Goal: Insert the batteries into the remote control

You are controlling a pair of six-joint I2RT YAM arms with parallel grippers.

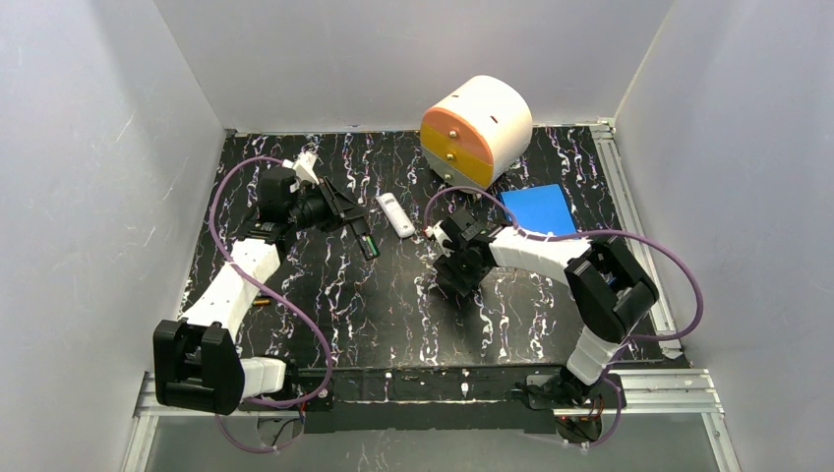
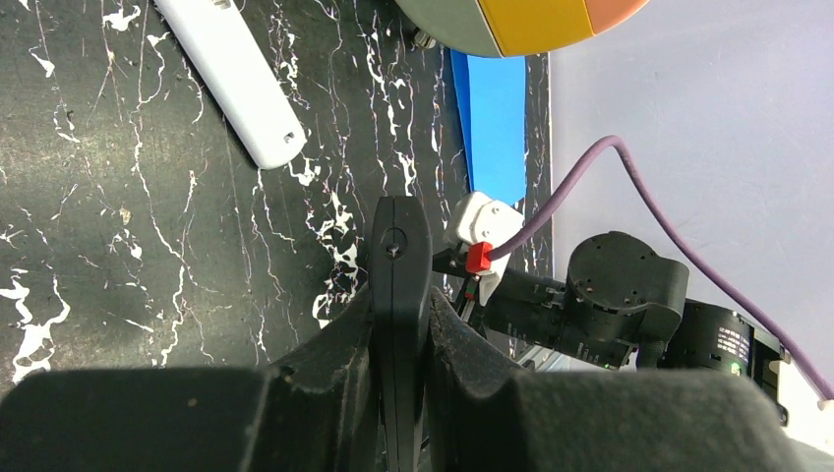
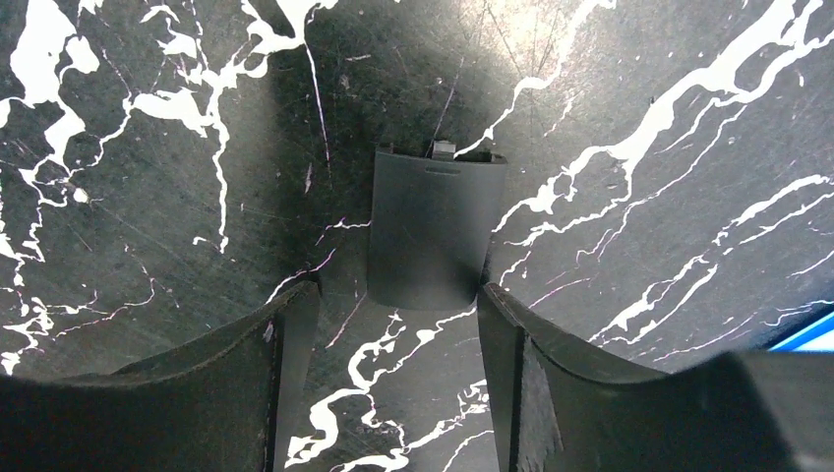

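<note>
My left gripper is shut on a black remote control, held on its narrow edge between both fingers above the table. From above, that remote slants down to the right of the left gripper, and a green strip shows near its lower end. My right gripper points down at the table with its jaws apart and nothing between them. A black battery cover lies flat just beyond its fingertips. A tiny orange-yellow battery lies beside the left forearm.
A white remote lies between the arms, also seen in the left wrist view. A round white, orange and yellow drawer box stands at the back. A blue card lies in front of it. White walls enclose the black marbled table.
</note>
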